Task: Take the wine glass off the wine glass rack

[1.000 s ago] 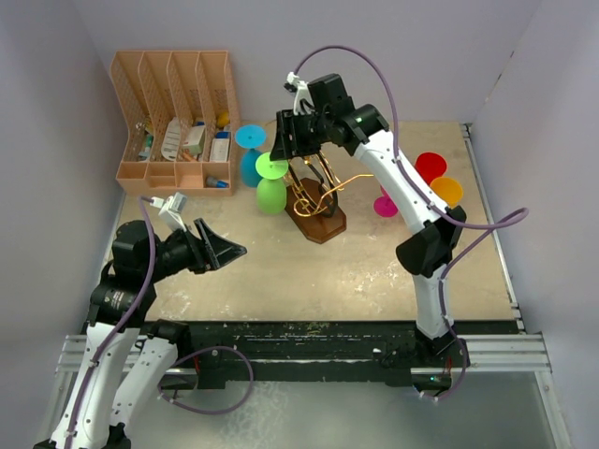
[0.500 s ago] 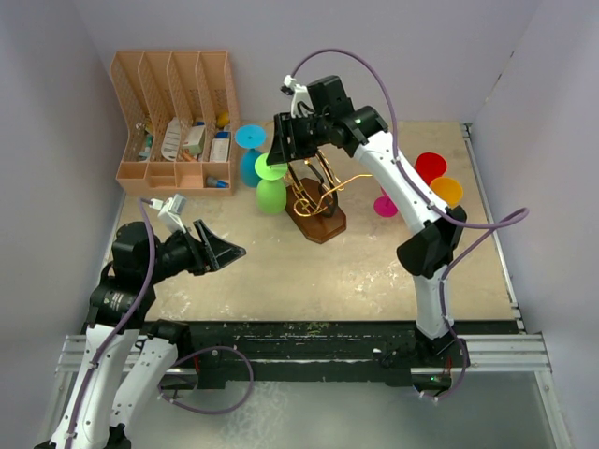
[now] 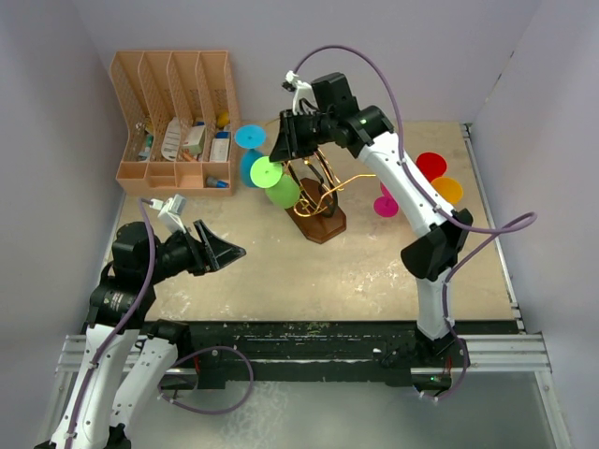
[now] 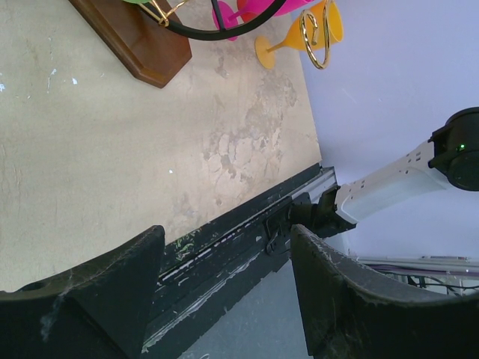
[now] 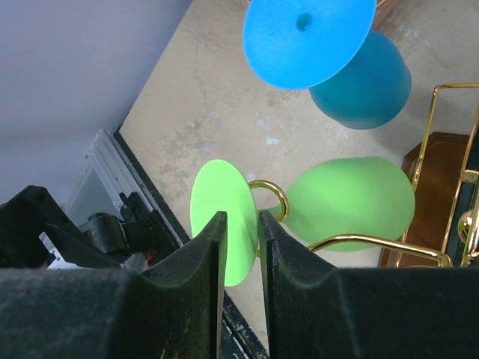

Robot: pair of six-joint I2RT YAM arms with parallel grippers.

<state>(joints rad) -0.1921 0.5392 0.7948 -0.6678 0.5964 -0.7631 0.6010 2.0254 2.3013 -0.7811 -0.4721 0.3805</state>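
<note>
Top external view: the right gripper is positioned at the 10 o'clock side of the gold wire wine glass rack, which has curled scroll arms and a dark brown straight-sided wooden base. The opaque bright green wine glass lies tilted, nearly on its side, at the rack's 9 o'clock edge. Its round foot points toward 10 o'clock and its bowl toward the rack.

Right wrist view: the fingers of the right gripper are closing around the foot of the green wine glass. A gold curl of the rack arches over the stem just beside the foot. A blue wine glass stands inverted at 12 o'clock of the green one, apart from it.

Left wrist view: the fingers of the left gripper are spread apart. In the top external view the left gripper hangs above the beige table at 7 o'clock of the rack, well apart from it.

A tan slotted desk organiser occupies the table's 10 o'clock corner. A pink glass, a red glass and an orange glass are grouped at 3 o'clock of the rack.
</note>
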